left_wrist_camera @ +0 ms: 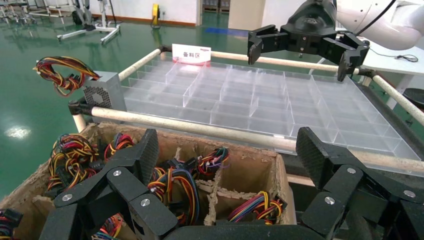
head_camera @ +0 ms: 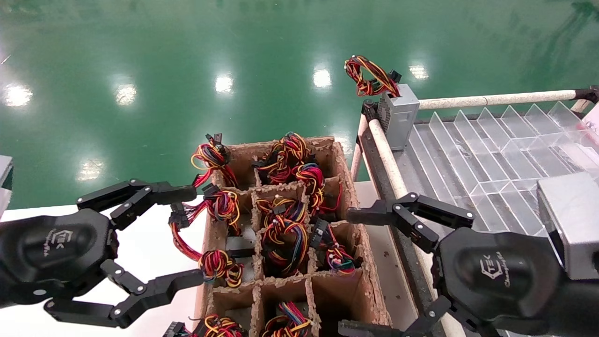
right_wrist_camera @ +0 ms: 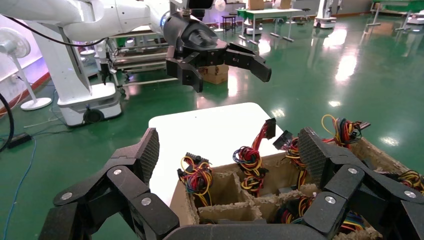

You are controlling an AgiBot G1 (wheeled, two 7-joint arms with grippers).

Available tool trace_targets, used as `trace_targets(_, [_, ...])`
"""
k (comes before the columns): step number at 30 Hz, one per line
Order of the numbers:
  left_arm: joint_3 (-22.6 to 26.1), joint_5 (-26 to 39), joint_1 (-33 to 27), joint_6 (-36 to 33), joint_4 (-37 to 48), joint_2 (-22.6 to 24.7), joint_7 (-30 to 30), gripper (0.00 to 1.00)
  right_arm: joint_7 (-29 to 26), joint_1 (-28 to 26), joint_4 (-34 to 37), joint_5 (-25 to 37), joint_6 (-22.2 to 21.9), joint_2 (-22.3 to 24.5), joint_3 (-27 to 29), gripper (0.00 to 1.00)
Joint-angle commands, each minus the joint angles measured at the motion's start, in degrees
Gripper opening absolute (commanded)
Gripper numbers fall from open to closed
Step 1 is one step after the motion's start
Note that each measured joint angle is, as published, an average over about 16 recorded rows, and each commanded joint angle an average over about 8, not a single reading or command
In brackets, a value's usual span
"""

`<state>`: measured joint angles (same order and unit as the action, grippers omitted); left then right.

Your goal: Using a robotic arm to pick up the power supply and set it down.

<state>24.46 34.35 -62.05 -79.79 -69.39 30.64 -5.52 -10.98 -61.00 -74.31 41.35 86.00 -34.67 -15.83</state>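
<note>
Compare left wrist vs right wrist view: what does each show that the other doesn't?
Only the left wrist view: the power supply standing at a corner of the clear divided tray, a red-and-white sign at the tray's far edge, and the right tool open above the tray.

Only the right wrist view: the white table beside the box, the left tool open above it, and a white fan.

Both: the cardboard divider box holding wire-bundled units, the green floor, and each camera's own open black fingers in the foreground.
</note>
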Motion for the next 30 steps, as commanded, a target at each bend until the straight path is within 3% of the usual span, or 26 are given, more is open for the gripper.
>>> trace_targets(1, [0.0,0.0,0.0,0.0,0.0,0.0,0.0,1.0,0.1,-0.1,0.2,0.1,-0.1,-0.1,0.0,1.0])
trace_targets(30, [0.0,0.0,0.0,0.0,0.0,0.0,0.0,1.0,0.3,-0.6,0.8,0.6,-0.4,-0.4,-0.2,1.0])
